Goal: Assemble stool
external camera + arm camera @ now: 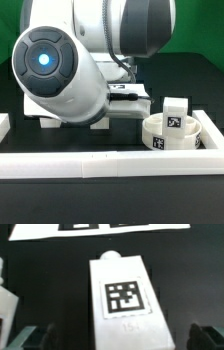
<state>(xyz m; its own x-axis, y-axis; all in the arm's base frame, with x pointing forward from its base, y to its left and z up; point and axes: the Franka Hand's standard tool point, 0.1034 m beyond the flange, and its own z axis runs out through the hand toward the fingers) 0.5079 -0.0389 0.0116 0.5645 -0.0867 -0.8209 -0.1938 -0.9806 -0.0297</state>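
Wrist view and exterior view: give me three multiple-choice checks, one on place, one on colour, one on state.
1. In the exterior view, the round seat sits: A) left; B) right; C) on the arm.
2. The leg in the wrist view is: A) white; B) red; C) black.
3. The jaws are: A) open, clear of the leg; B) shut on the leg; C) shut empty.
Answers: B, the seat lies at the exterior view's right; A, its body shows white; A, dark gaps flank the leg.
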